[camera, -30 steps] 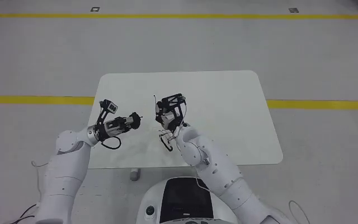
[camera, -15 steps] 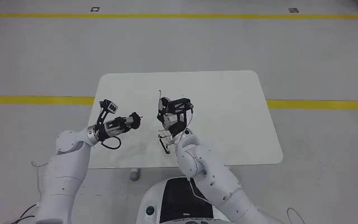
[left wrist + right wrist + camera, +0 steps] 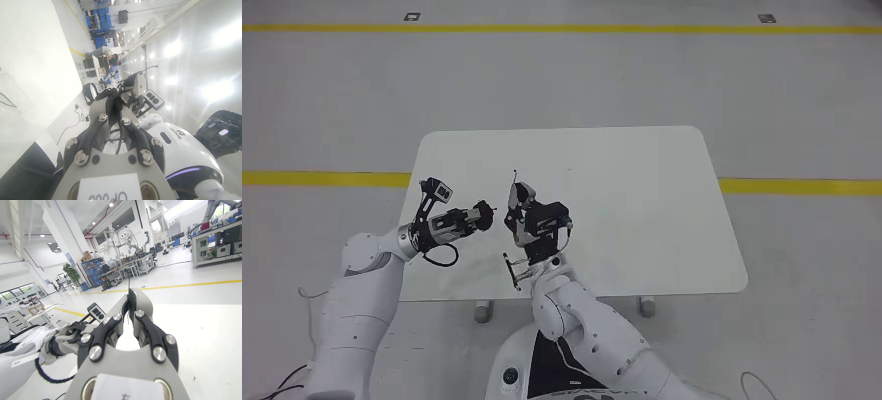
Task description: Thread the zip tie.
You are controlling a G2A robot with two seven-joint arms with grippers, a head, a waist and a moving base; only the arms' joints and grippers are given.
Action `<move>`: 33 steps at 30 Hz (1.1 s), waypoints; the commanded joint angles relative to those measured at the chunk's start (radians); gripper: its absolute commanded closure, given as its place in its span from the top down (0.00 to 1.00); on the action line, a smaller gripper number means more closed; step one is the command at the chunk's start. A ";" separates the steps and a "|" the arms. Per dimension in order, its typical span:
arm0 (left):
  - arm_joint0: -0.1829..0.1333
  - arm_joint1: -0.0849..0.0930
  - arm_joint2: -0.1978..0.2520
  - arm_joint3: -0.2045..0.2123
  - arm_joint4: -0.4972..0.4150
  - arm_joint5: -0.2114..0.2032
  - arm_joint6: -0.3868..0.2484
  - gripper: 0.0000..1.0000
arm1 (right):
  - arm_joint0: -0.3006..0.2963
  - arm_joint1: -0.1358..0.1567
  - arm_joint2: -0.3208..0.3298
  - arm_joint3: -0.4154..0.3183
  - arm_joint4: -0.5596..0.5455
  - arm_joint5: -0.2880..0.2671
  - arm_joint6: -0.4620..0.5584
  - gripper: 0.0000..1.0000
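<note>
A thin black zip tie stands up between my right gripper's shut fingers, with its tip poking out above them and a short length hanging inside. From above, that right gripper hovers over the white table's near-left part, the zip tie pointing away from me. My left gripper is a short way to its left at about the same height, apart from it. The left gripper's fingers are pressed together; whether anything sits between them is hidden.
The table's near edge lies just below both grippers, and its left edge is close to the left arm. Bare tabletop stretches to the right and far side. Yellow floor lines run behind the table.
My right gripper has swung left with the zip tie, rising a little but staying clear of the left gripper, and its wrist has turned. The left arm has kept still.
</note>
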State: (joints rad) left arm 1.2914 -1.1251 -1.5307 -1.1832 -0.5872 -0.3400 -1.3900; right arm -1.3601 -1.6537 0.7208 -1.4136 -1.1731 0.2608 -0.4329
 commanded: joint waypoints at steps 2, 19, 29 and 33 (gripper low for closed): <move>0.000 0.000 0.000 0.000 0.000 0.000 0.000 0.00 | 0.011 -0.003 -0.002 0.013 -0.014 0.003 -0.004 0.00; 0.000 0.000 0.000 0.000 0.000 0.000 0.000 0.00 | 0.011 -0.003 -0.002 0.013 -0.014 0.003 -0.004 0.00; 0.000 0.000 0.000 0.000 0.000 0.000 0.000 0.00 | -0.006 0.000 -0.004 0.020 -0.072 -0.042 -0.018 0.00; 0.000 0.000 0.000 0.000 0.000 0.000 0.000 0.00 | -0.005 -0.005 -0.013 0.032 -0.079 -0.046 -0.026 0.00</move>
State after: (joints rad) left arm 1.2914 -1.1251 -1.5307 -1.1832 -0.5872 -0.3400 -1.3900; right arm -1.3658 -1.6575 0.7102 -1.3850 -1.2496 0.2142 -0.4581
